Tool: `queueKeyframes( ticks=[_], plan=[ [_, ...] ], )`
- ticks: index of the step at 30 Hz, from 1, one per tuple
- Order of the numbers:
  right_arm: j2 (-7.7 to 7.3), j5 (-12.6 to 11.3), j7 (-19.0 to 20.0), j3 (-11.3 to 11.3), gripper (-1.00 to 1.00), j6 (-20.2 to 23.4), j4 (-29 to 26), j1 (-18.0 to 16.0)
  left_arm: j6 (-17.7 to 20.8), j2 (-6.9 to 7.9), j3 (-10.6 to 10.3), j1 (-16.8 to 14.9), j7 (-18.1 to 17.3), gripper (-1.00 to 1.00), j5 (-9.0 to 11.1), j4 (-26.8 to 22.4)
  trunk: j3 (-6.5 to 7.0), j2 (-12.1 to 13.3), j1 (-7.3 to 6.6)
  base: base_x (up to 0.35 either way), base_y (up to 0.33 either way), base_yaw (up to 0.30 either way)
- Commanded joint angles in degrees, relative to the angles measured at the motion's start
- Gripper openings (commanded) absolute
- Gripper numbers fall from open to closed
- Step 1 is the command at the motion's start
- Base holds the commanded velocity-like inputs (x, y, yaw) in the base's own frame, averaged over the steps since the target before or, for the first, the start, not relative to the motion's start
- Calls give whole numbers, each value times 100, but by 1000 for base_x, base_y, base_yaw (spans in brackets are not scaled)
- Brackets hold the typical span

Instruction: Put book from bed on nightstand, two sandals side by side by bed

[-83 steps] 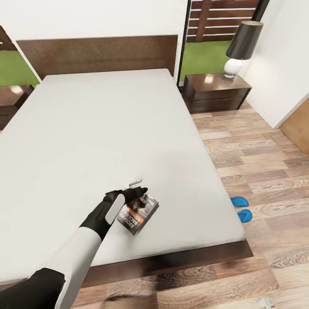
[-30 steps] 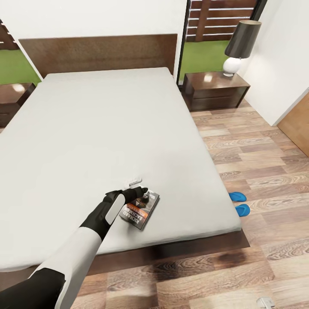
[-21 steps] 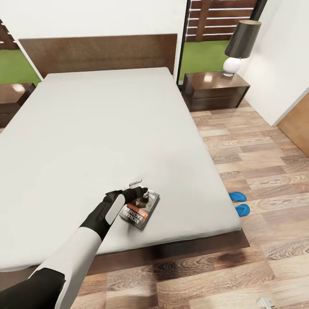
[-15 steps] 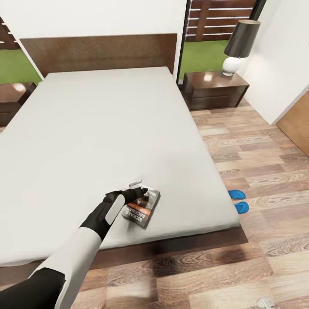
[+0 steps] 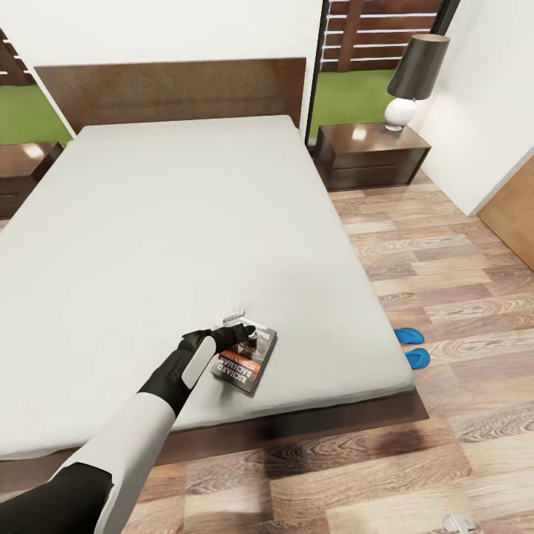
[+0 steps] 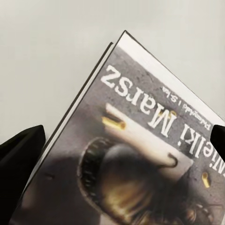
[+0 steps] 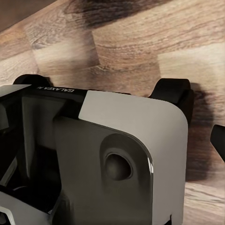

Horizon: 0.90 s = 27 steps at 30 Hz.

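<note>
Left wrist view: left gripper (image 6: pixel 124 140) spread wide; book (image 6: pixel 140 150) lies flat between its fingers.

A lamp (image 5: pixel 412 80) stands in the upper right of the head view, with a dark cone shade (image 5: pixel 421 67) over a round white base (image 5: pixel 400 113). Behind it, through a tall window (image 5: pixel 371 55), a slatted brown fence (image 5: pixel 386 33) runs above a strip of green grass (image 5: pixel 348 96). More grass (image 5: pixel 26 115) shows at the upper left edge. A plain white wall (image 5: pixel 163 30) fills the top centre. At the right edge, a light wooden panel (image 5: pixel 513 219) meets the white side wall (image 5: pixel 482 119). Near the lower right corner, a small white object (image 5: pixel 457 523) lies on the planks, too small to identify.
</note>
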Motion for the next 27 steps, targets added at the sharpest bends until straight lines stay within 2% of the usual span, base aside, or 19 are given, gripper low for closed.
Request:
queueKeyframes(
  ticks=[1,9,17,27],
  plan=[
    [0,9,26,-42,100,25,3,-2,36,4,-18,1,76,100,70,203,-4,-1,0,0,0,0],
    [0,4,34,-46,100,25,3,-2,36,11,-10,1,79,100,70,202,-4,-1,0,6,0,0],
    [0,3,27,-45,100,25,3,-2,36,12,-3,1,77,100,70,202,-4,-1,0,141,0,0],
    [0,3,41,-42,100,25,3,-2,36,12,-8,1,77,100,70,202,-4,-1,0,13,0,-11]
  ],
)
